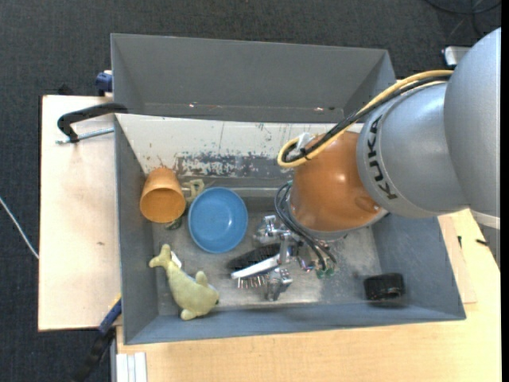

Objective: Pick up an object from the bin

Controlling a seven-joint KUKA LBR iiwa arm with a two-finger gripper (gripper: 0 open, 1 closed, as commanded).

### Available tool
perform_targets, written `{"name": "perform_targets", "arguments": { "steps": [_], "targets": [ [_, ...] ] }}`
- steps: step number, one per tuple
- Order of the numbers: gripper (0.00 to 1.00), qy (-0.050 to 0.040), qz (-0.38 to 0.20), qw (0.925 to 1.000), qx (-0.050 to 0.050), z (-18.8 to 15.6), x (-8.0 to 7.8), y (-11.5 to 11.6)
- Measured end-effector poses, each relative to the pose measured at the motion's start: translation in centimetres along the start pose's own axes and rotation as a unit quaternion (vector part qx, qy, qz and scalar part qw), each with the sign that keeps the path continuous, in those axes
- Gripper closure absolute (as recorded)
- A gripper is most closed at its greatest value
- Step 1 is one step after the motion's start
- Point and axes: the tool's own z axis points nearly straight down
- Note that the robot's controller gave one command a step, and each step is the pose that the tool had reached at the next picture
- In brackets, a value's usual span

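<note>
My gripper (275, 258) is low in the bin's middle front, under the orange wrist cover. Its two metal fingertips (270, 232) stand apart, one toward the back and one toward the front. A black brush with white bristles (253, 266) lies flat on the bin floor, and its right end reaches into the gap between the fingertips. The gripper is open, and the brush rests on the floor. A blue bowl (218, 219) sits just left of the gripper, upright.
An orange cup (163, 196) lies on its side at the left wall, next to the bowl. A pale green plush animal (188, 286) lies in the front left corner. A small black block (384, 286) sits at the front right. The arm covers the bin's right middle.
</note>
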Motion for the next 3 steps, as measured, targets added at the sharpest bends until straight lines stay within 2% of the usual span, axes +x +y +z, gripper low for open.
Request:
{"name": "perform_targets", "arguments": {
  "steps": [1,2,3],
  "targets": [
    [0.00,0.0001,0.001,1.0000,0.000,-0.1,-0.1,0.1],
    [1.00,-0.0020,0.001,1.0000,0.000,-0.2,-0.2,0.0],
    [1.00,-0.0035,0.001,1.0000,0.000,-11.4,-0.5,0.1]
  ]
}}
